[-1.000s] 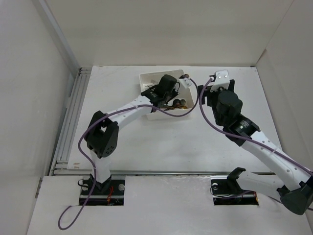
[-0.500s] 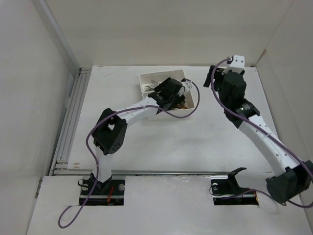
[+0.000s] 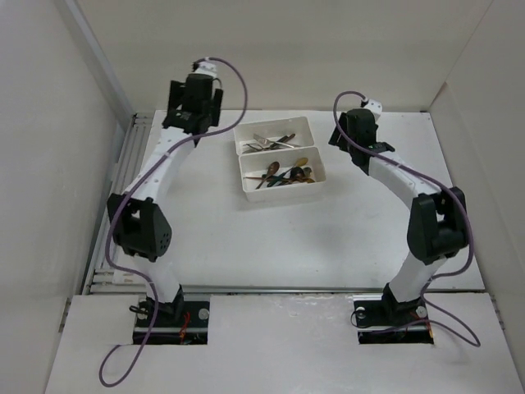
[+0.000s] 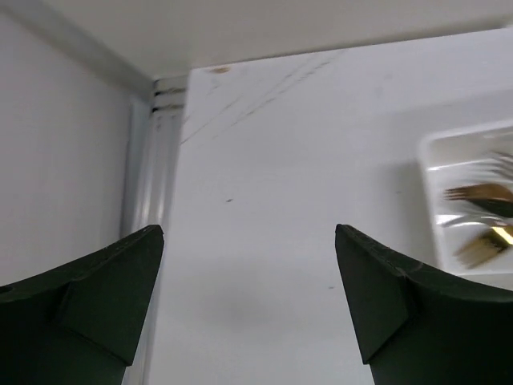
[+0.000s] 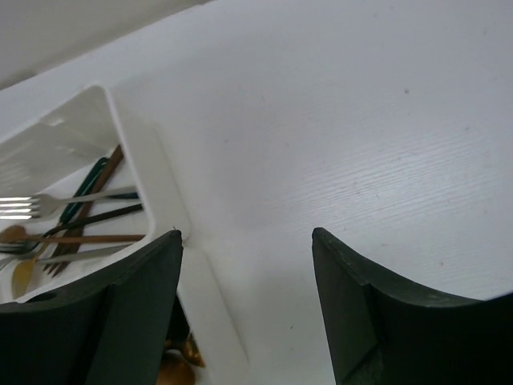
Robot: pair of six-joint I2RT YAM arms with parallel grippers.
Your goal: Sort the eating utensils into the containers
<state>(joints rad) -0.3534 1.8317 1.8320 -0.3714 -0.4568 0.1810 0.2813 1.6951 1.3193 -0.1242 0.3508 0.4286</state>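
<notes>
Containers: two matching shallow white trays, long sides touching, at the far centre of the table; far tray, near tray.
Far tray contents: forks, silver, gold and copper-coloured, some with dark green or black handles, lying crossed.
Near tray contents: spoons, gold, copper-coloured and dark, piled loosely.
Change from 0.5 s ago: the left arm has left the trays and swung to the far-left corner; the right arm has folded in, wrist now just right of the far tray. Both trays are now fully uncovered.
Left gripper: jaws spread wide, nothing between them, above bare table well left of the trays.
Right gripper: jaws spread wide, nothing held, above bare table just right of the far tray; contact not evident.
</notes>
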